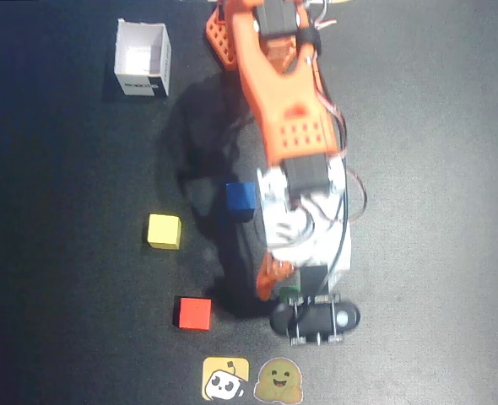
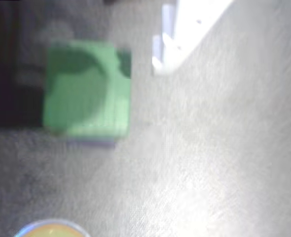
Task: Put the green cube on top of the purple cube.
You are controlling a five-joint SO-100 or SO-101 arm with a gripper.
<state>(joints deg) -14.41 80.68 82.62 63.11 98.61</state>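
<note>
So the orange arm (image 1: 278,93) reaches down the middle of the overhead view over the dark worktop (image 1: 63,295); its white wrist section and the black camera mount (image 1: 315,318) cover most of what's under it. The claw (image 1: 288,291) is down there at the arm's lower end, and only a tiny sliver of the green cube (image 1: 289,294) peeks out beside it; honestly can't tell whether the claw is spread or clamped, the arm hides it.

In the wrist view the green cube (image 2: 86,89) fills the upper left, blurry, with a thin purplish strip (image 2: 91,143) along its lower edge; could be the purple cube beneath it, but too blurred to be sure. A white part (image 2: 185,29) shows at the top of that view, off to the right of the cube.

Other stuff in the overhead view: blue cube (image 1: 241,197) just left of the wrist; yellow cube (image 1: 164,230) further left; red cube (image 1: 192,313) below that; white open box (image 1: 143,59) up top left; two stickers (image 1: 249,379) at the bottom edge.
</note>
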